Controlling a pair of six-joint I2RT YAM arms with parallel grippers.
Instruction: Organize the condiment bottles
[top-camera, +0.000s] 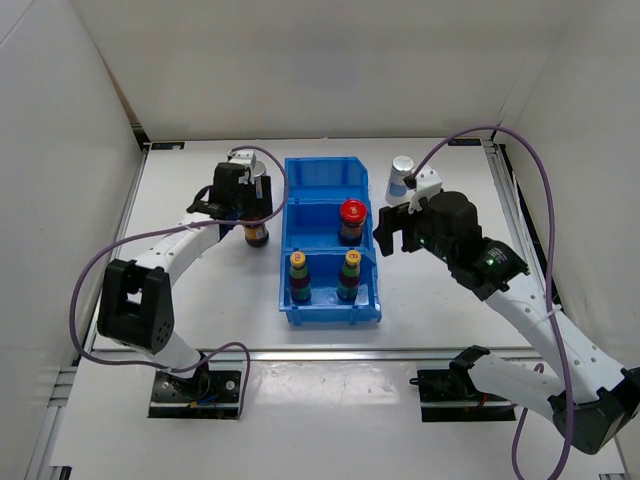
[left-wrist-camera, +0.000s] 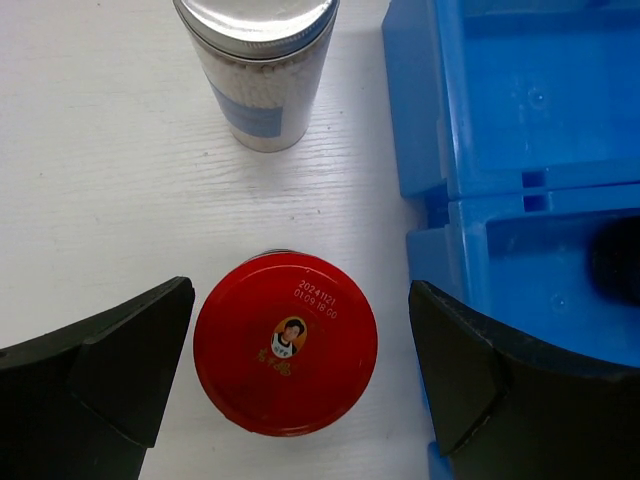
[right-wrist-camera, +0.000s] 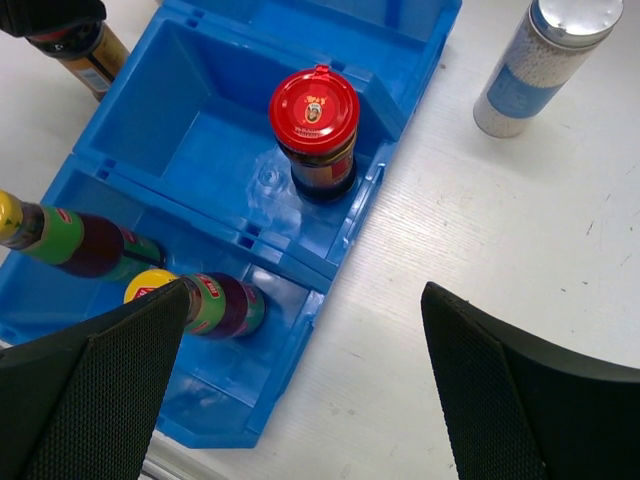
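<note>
A dark red-lidded jar (left-wrist-camera: 285, 342) stands on the table left of the blue bin (top-camera: 290, 310). My left gripper (left-wrist-camera: 300, 370) is open and straddles the jar, with a gap on each side; it also shows in the top view (top-camera: 252, 212). A silver-capped pale cylinder (left-wrist-camera: 262, 70) stands just beyond the jar. The second red-lidded jar (right-wrist-camera: 314, 130) stands in the bin's middle compartment. Two yellow-capped bottles (right-wrist-camera: 60, 240) (right-wrist-camera: 200, 300) stand in the front compartment. The other silver-capped cylinder (right-wrist-camera: 545, 65) stands on the table right of the bin. My right gripper (right-wrist-camera: 305, 380) is open and empty above the bin's right edge.
The bin's back compartment (top-camera: 322, 178) holds nothing. White walls enclose the table on the left, back and right. Purple cables loop over both arms. The bin wall (left-wrist-camera: 420, 120) lies close to my left gripper's right finger (left-wrist-camera: 470, 370).
</note>
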